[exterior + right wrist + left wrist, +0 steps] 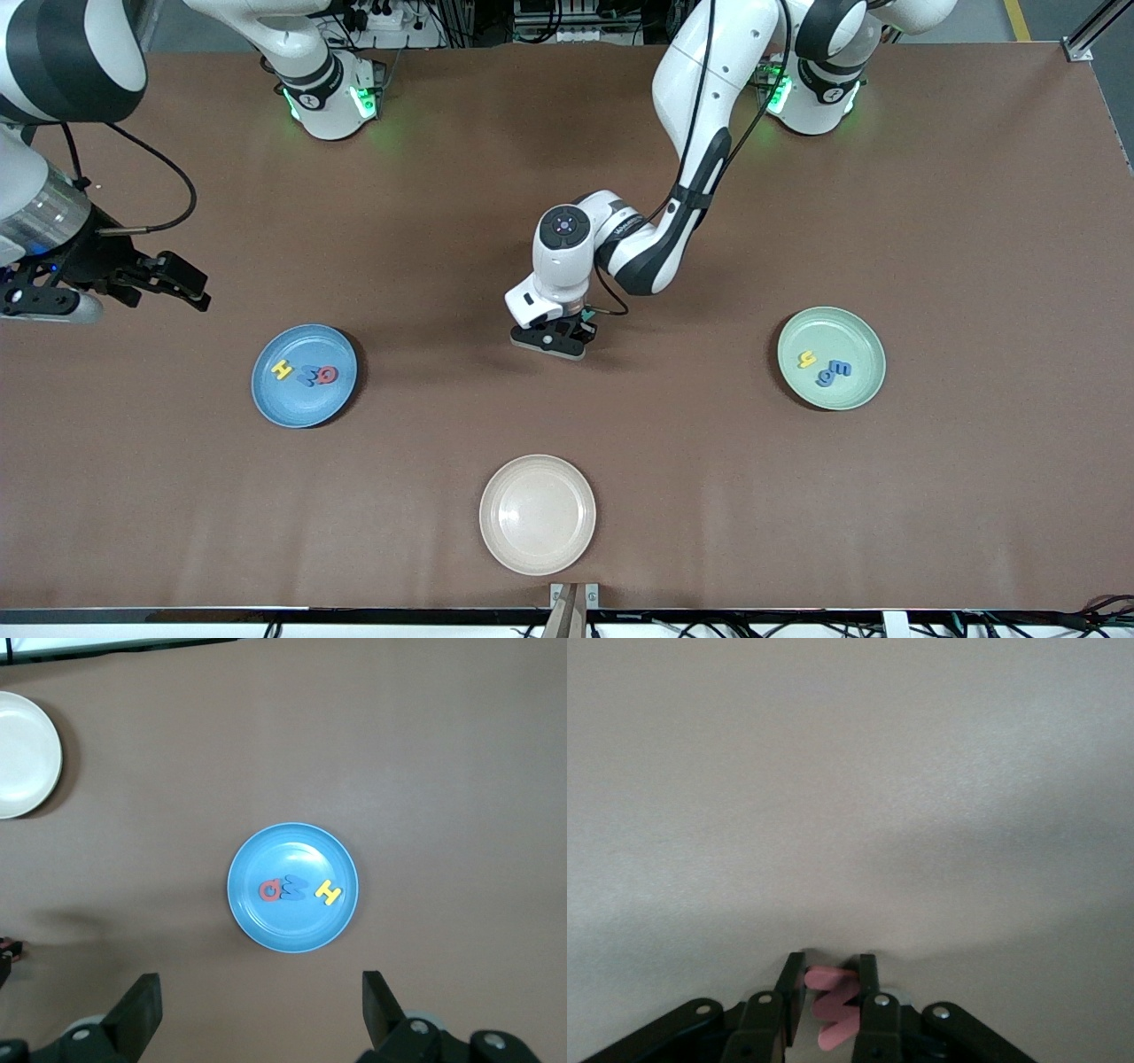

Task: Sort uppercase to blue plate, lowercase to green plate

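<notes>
Item: small flat pink w letter (835, 1007), likely light, stiff foam; you have it pinched by its edges in the left gripper (556, 341), down at table centre. Right gripper (168, 282): spread empty above the round blue plate (266, 399).

Pink w (835, 1008) pinched flat; H, W, Q on blue plate (270, 390).

A blue plate (304, 376) is showing yellow, blue and red letters; a mint-green plate (831, 358) yellow and blue; a cream plate (537, 514) plain.
</notes>
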{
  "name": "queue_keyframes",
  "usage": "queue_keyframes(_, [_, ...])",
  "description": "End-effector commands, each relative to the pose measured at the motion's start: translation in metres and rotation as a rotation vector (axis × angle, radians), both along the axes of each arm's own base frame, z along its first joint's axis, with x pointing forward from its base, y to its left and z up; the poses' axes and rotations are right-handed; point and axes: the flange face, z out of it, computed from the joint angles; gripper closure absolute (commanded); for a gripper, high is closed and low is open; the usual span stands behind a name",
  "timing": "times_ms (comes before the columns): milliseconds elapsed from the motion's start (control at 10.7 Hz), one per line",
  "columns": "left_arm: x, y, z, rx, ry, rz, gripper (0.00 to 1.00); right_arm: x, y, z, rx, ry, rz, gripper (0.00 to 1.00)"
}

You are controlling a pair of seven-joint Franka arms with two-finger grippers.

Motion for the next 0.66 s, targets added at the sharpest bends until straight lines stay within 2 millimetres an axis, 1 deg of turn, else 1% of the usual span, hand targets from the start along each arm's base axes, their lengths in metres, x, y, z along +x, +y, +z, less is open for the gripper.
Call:
queue_keyframes(0, [0.014,0.014,0.033,0.018,0.047,0.037,1.00,-0.007,-0.006,0.015,-0.001,0.027,0.019,0.00])
queue_keyframes(94, [0.015,0.017,0.041,0.029,0.063,0.038,1.00,-0.009,-0.006,0.015,-0.002,0.037,0.022,0.00])
queue_keyframes(187, [0.024,0.026,0.052,0.029,0.063,0.027,1.00,-0.009,-0.006,0.014,-0.002,0.044,0.022,0.00])
queue_keyframes(281, [0.033,0.039,0.062,0.040,0.067,-0.023,1.00,-0.009,-0.004,0.016,-0.002,0.041,0.027,0.00])
queue_keyframes(468, [0.051,0.078,0.073,0.111,0.128,-0.083,1.00,-0.007,0.012,0.024,-0.001,0.039,0.044,0.00])
queue_keyframes(562, [0.060,0.108,0.080,0.143,0.172,-0.121,1.00,-0.007,0.014,0.025,-0.001,0.038,0.049,0.00])
